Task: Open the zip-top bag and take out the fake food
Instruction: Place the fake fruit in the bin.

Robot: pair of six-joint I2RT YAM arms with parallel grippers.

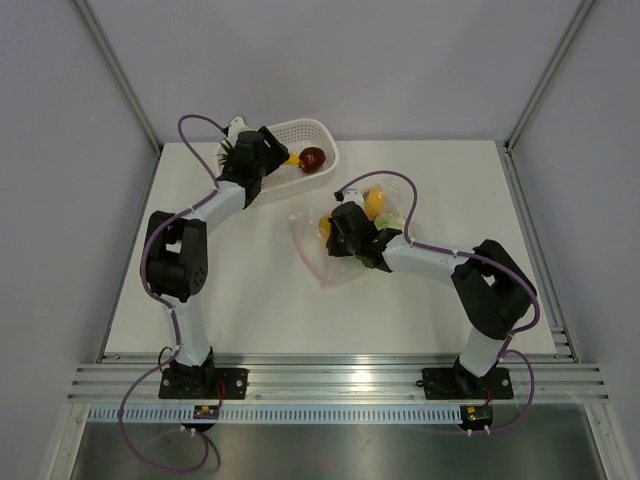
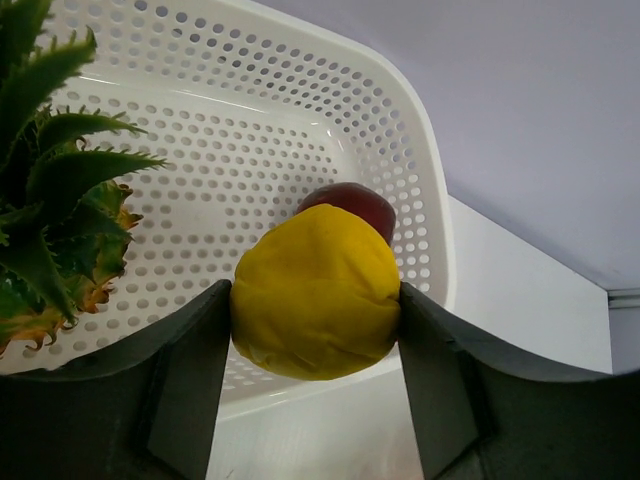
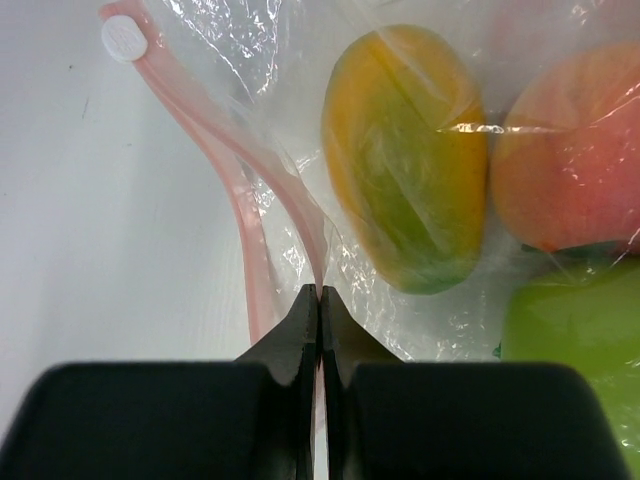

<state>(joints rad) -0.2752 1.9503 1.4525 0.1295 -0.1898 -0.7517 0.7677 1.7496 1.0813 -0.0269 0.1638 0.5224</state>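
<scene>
Left end effector (image 2: 315,335) clamps a rounded yellow plastic food piece (image 2: 315,275) over the white perforated basket (image 2: 425,200), seemingly for release. Right end effector (image 3: 319,300) pinches the clear crinkly zip-top bag (image 3: 290,60) on the bench (image 3: 110,260), probably anchoring it.

The yellow piece (image 2: 315,295) hides most of the dark red piece (image 2: 350,198) behind it. The pineapple (image 2: 50,180) is cut off at the left edge. The green apple (image 3: 575,350) and the orange fruit (image 3: 570,160) run off the right edge. From above, the right arm (image 1: 430,262) covers part of the bag (image 1: 318,265).
</scene>
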